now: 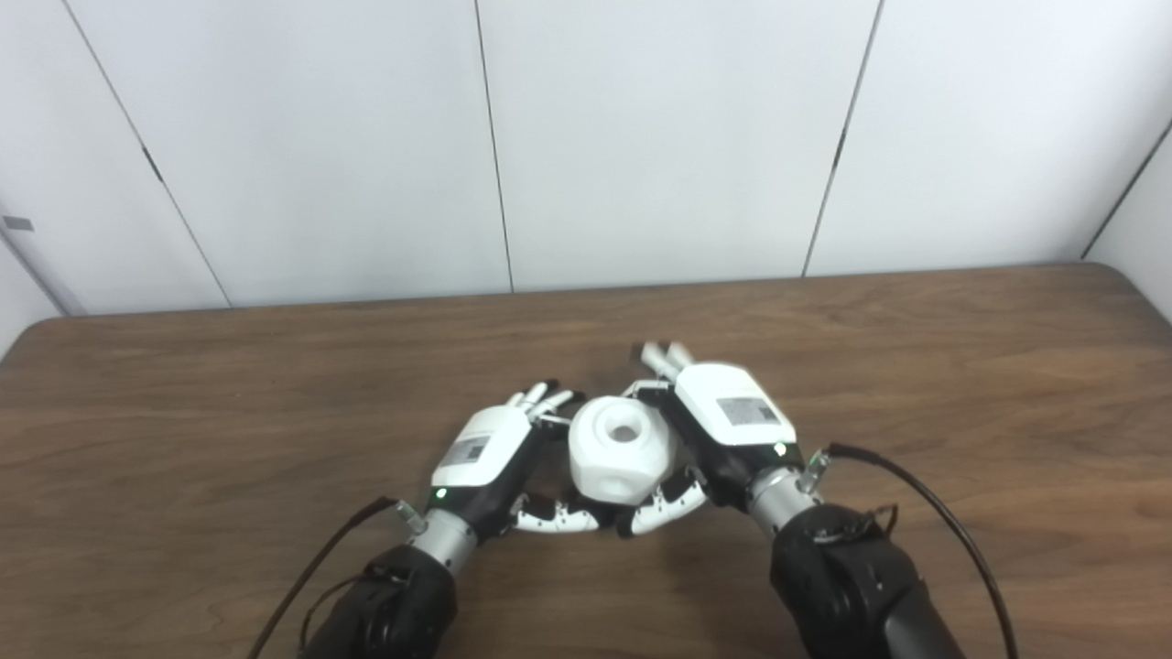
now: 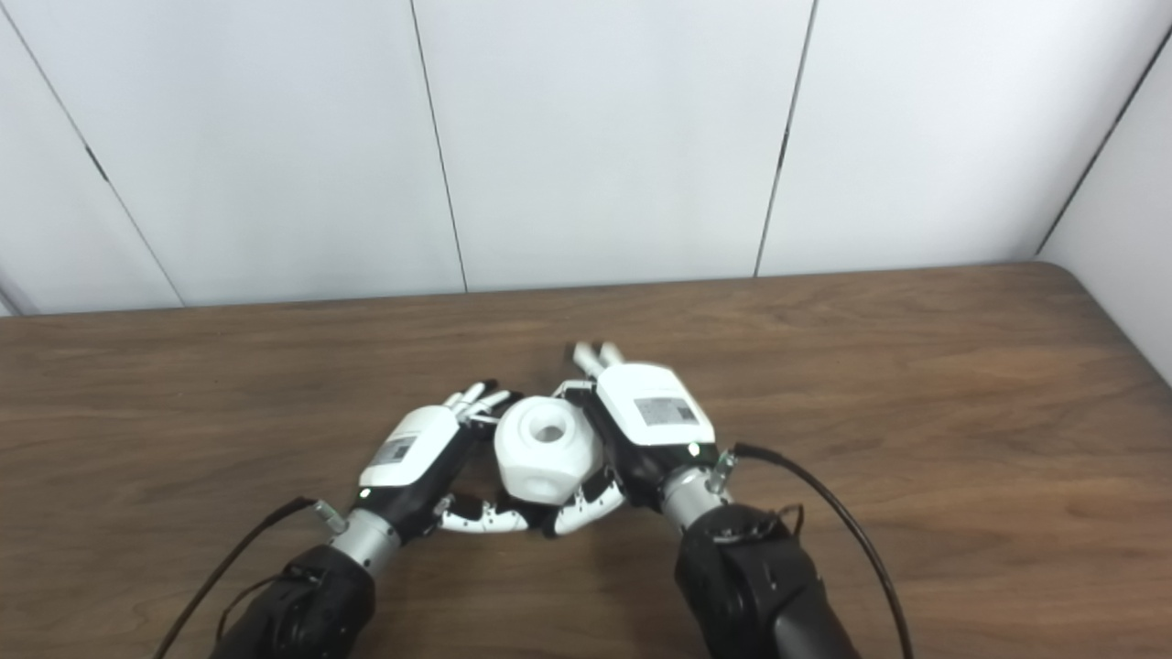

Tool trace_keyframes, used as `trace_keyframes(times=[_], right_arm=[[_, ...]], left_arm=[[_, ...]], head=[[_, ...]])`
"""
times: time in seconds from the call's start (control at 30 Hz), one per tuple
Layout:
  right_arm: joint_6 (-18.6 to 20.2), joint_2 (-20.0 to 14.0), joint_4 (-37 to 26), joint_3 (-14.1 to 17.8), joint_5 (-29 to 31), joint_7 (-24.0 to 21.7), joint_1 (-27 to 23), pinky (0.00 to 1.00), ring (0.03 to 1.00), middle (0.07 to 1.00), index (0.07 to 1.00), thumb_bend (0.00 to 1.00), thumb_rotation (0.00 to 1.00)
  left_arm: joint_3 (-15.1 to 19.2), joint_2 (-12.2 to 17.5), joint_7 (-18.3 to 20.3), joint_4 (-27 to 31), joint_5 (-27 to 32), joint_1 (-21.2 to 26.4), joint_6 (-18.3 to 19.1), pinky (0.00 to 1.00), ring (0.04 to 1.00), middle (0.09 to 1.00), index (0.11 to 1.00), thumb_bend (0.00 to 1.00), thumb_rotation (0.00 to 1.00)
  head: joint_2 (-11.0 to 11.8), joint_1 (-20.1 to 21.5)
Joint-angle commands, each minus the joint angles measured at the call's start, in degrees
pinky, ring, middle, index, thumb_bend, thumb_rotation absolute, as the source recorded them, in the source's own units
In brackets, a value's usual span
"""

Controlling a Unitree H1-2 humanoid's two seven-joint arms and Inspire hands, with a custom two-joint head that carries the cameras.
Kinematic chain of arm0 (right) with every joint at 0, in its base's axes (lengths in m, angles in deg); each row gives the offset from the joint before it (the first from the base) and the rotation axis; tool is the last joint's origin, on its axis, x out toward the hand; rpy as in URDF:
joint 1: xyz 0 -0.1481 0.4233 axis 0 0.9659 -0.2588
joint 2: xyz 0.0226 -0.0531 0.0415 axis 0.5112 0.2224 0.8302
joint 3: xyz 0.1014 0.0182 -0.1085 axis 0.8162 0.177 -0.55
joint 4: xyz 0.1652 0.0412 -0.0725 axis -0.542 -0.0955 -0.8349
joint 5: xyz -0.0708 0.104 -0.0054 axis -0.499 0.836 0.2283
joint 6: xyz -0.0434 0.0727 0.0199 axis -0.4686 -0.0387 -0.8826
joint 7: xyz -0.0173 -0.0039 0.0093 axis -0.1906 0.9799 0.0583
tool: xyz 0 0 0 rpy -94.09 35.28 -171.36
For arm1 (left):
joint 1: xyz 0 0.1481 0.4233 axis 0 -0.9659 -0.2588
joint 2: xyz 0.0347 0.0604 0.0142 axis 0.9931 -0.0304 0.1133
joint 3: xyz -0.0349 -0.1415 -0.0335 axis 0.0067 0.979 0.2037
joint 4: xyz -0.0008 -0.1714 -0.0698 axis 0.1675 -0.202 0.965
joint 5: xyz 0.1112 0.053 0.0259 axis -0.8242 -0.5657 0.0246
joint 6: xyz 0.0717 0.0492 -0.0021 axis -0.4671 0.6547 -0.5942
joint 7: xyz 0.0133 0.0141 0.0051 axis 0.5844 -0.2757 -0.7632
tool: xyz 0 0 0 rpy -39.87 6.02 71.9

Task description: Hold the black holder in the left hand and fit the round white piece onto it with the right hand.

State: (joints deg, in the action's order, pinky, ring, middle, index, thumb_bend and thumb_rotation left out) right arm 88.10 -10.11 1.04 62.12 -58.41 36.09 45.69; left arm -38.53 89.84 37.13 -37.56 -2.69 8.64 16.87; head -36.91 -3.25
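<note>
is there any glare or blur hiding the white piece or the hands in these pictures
Left eye view: even, soft light; the round white piece is bright, its facets faint. Right eye view: the right hand looks slightly smeared, the left hand sharper. The black holder isn't visible in either.

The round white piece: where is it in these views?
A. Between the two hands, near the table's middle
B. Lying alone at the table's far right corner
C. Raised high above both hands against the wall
A: the round white piece sits between the left hand and the right hand, over the table.
</note>
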Motion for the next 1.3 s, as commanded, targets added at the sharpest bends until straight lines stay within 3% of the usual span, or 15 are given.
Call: trace_keyframes(times=[0.0, 0.3, 0.77, 1.27], right_arm=[[-0.7, 0.0, -1.2, 0.0, 0.1, -0.7, -1.3, 0.84, 1.0, 0.981, 0.699, 0.84, 0.28], [-0.3, 0.2, -1.6, 0.2, 0.0, -2.2, -1.4, 0.85, 1.0, 0.989, 0.748, 0.89, 0.31], [-0.4, 0.5, -2.0, 0.8, 0.4, -2.3, -1.2, 0.87, 1.0, 0.992, 0.748, 0.89, 0.31], [-2.8, -1.5, -11.2, 1.7, 0.9, -3.6, 2.6, 0.85, 1.0, 0.99, 0.749, 0.88, 0.35]], left_arm=[[-0.5, -0.8, -0.5, 0.4, -0.1, 1.9, -1.5, 1.0, 1.0, 0.922, 0.482, 0.52, 0.05], [-0.6, -0.7, -0.7, 0.3, -0.1, 1.9, -1.5, 1.0, 1.0, 0.922, 0.482, 0.52, 0.05], [-0.5, -0.5, -0.2, 0.3, -0.1, 2.0, -1.3, 1.0, 1.0, 0.927, 0.482, 0.51, 0.05], [-0.3, -0.4, -0.6, -0.4, 0.0, 2.3, -2.0, 1.0, 1.0, 0.922, 0.482, 0.52, 0.05]], head=[[0.0, 0.0], [0.0, 0.0], [0.4, 0.2], [0.5, 0.7]])
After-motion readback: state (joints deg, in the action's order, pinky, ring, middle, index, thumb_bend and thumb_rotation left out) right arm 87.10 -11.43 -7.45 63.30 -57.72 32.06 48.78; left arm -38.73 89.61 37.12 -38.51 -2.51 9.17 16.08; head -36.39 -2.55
